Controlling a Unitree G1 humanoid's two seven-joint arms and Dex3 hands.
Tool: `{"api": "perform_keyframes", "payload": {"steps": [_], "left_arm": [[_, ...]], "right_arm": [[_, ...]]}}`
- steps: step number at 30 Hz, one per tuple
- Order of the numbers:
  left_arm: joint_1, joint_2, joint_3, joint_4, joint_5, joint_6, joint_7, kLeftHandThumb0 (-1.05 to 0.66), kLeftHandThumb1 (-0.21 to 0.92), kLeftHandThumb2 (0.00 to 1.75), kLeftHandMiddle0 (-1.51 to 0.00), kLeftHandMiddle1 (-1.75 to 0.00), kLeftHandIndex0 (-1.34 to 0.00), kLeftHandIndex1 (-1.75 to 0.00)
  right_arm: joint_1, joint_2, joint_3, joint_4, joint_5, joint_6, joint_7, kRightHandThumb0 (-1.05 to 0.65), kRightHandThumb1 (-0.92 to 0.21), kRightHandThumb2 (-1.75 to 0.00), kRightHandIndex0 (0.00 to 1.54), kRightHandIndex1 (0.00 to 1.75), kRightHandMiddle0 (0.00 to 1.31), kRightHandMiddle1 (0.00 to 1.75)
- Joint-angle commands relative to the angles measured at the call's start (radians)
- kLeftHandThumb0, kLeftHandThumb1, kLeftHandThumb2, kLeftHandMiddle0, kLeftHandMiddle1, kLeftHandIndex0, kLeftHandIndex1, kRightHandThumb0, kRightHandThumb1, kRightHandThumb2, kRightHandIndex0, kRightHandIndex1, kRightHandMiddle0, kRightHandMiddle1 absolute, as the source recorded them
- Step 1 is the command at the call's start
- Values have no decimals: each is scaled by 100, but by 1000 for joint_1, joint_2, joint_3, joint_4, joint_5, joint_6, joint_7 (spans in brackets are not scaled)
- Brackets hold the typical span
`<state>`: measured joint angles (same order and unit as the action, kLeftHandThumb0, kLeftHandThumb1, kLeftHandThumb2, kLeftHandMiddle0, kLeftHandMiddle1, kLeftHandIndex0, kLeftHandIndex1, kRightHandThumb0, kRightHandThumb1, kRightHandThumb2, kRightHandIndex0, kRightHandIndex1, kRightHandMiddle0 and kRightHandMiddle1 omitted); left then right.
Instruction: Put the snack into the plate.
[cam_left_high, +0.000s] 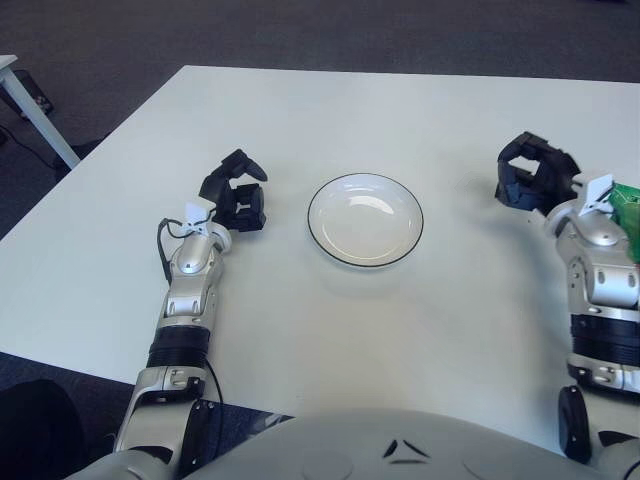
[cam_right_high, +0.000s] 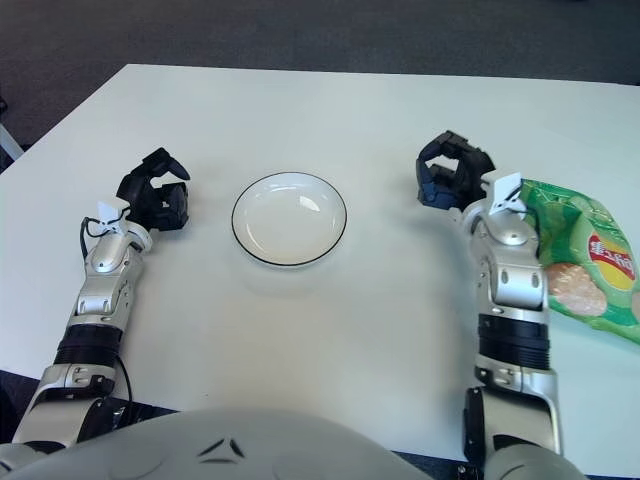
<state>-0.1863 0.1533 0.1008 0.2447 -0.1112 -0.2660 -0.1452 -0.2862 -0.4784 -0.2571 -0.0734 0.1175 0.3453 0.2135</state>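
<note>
Through the left eye view I see the white plate sitting near the middle of the white counter. My left robot hand shows just left of the plate, fingers curled inward around nothing. My right robot hand shows well to the right of the plate, fingers likewise curled and holding nothing. Only a green sliver of the snack bag peeks in at the right edge, behind the right wrist.

Over in the right eye view, the snack bag shows almost whole: a green chip packet lying flat on the counter, just beside the right forearm on its outer side. The right robot hand is up and left of the bag, not touching it.
</note>
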Motion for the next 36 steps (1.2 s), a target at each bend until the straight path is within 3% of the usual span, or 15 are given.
{"api": "perform_keyframes", "payload": {"steps": [1, 9, 14, 19, 21, 24, 36], "left_arm": [[153, -90, -30, 106, 6, 0, 22, -47, 35, 127, -129, -175, -58, -175], [157, -91, -35, 93, 7, 15, 31, -47, 34, 128, -129, -175, -59, -175], [163, -84, -37, 79, 9, 27, 33, -47, 34, 128, -129, -175, -59, -175], [168, -77, -35, 66, 2, 37, 30, -47, 34, 129, -129, -175, -59, -175], [169, -72, -33, 65, -1, 38, 25, -47, 34, 128, -129, -175, -59, -175], [169, -67, -31, 65, -4, 39, 20, -47, 34, 128, -130, -175, -59, -175], [164, -50, -20, 79, -6, 33, 13, -47, 34, 128, -130, -175, -59, -175]], "right_arm": [[-24, -113, 10, -70, -70, -50, 43, -2, -42, -118, 55, 168, 32, 174], [51, -247, 25, -89, -278, -247, 17, -1, -49, -108, 53, 160, 30, 175], [74, -299, 20, -76, -377, -288, -7, -1, -53, -101, 52, 155, 30, 175], [131, -329, -16, -143, -463, -258, -16, -1, -68, -80, 43, 152, 23, 175], [147, -327, -27, -172, -486, -243, -20, -22, -77, -71, 37, 149, 24, 175], [158, -321, -39, -201, -512, -223, -25, -32, -82, -65, 34, 146, 24, 175], [169, -296, -123, -291, -495, -174, -13, -37, -79, -70, 33, 151, 27, 175]]}}
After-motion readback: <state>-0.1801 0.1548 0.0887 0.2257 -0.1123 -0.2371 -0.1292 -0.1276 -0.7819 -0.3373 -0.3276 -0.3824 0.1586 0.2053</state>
